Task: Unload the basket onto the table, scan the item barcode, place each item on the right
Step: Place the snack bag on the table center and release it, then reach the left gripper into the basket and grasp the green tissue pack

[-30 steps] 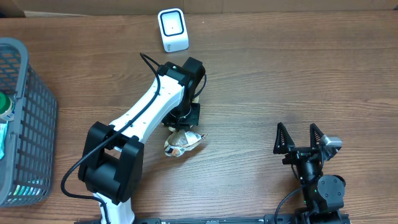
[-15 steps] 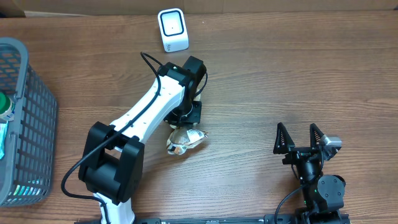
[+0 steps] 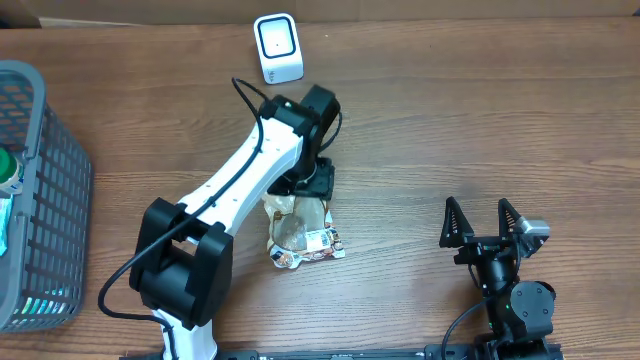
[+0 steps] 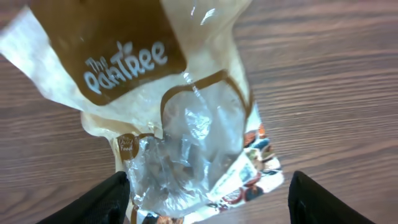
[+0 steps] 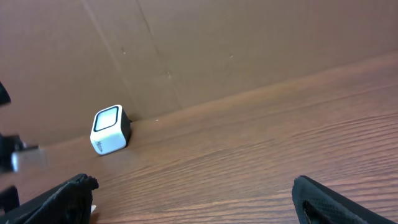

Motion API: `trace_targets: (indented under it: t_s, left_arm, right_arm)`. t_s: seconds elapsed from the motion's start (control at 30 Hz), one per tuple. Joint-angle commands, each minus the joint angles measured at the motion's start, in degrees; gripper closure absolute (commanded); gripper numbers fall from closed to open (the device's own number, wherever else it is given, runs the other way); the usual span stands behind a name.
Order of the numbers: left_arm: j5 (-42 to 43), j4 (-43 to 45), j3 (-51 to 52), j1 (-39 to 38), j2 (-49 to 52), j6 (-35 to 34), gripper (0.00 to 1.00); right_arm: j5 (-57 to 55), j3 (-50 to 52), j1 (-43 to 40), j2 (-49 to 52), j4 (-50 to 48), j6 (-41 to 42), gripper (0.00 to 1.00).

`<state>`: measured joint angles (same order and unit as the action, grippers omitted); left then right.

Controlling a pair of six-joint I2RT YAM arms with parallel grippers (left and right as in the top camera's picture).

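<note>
the pouch [image 4: 180, 118] ran off the left wrist view's top edge, its upper end hid under the left arm [image 3: 250, 165] overhead, and the frame cropped the basket [image 3: 55, 200]

Grip released
The left gripper [image 4: 209, 198], clamped a second ago, now stands with fingers apart; the snack bag [image 3: 300, 233], bunched up then, lies spread flat on the table [image 3: 450, 130] beneath it.

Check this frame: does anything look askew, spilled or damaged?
The pouch lies crumpled and crooked on the table, under the open left pincer and apart from the scanner. No spill shows around it, and nothing else stands out.
</note>
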<state>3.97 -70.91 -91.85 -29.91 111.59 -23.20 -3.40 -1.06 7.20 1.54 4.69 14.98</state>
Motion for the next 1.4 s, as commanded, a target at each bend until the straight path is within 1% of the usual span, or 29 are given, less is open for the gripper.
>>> trace_targets:
  t_s: [0.0,0.1,0.3,0.4,0.47,0.57,0.67,0.9,1.0,1.2,1.27,1.3,1.37]
  left_arm:
    - [-1.84,-2.60,-8.07,-0.09,-0.07,0.17,0.32]
    - [-3.19,-6.51,-15.28,0.00,-0.42,0.57,0.32]
    - [-7.37,-13.35,-29.27,2.16,-3.19,0.94,0.37]
    - [-9.16,-16.09,-35.50,5.64,-5.33,0.94,0.39]
    - [-9.22,-17.18,-37.92,8.57,-6.97,0.85,0.40]
    - [-8.81,-18.40,-40.19,14.73,-10.29,-0.37,0.41]
    - [-8.85,-18.49,-40.37,21.97,-13.99,-1.64,0.41]
    - [-8.83,-18.69,-40.37,41.51,-19.78,-3.34,0.41]
    - [-8.26,-18.78,-40.26,49.96,-19.74,-4.13,0.35]
    - [-1.51,-18.86,-39.39,65.07,-17.79,-4.24,0.34]
    - [-0.70,-18.86,-39.39,68.59,-16.79,-4.09,0.32]
    - [-0.72,-18.80,-39.39,69.85,-16.26,-3.98,0.28]
    - [-0.96,-18.78,-39.39,72.02,-14.99,-3.76,0.27]
  right_arm:
    - [-0.15,0.61,-0.09,-0.52,-0.24,0.04,0.00]
    - [-0.15,0.61,-0.09,-0.50,-0.24,0.04,0.00]
    - [-0.15,0.61,-0.09,-0.52,-0.24,0.04,0.00]
    - [-0.15,0.61,-0.09,-0.52,-0.24,0.04,0.00]
    - [-0.15,0.61,-0.09,-0.50,-0.24,0.04,0.00]
    - [-0.15,0.61,-0.09,-0.52,-0.24,0.04,0.00]
    - [-0.15,0.61,-0.09,-0.52,-0.24,0.04,0.00]
    - [-0.15,0.61,-0.09,-0.50,-0.24,0.04,0.00]
    - [-0.15,0.61,-0.09,-0.52,-0.24,0.04,0.00]
    - [-0.15,0.61,-0.09,-0.52,-0.24,0.04,0.00]
    - [-0.15,0.61,-0.09,-0.50,-0.24,0.04,0.00]
    - [-0.15,0.61,-0.09,-0.52,-0.24,0.04,0.00]
    - [-0.15,0.61,-0.09,-0.50,-0.24,0.04,0.00]
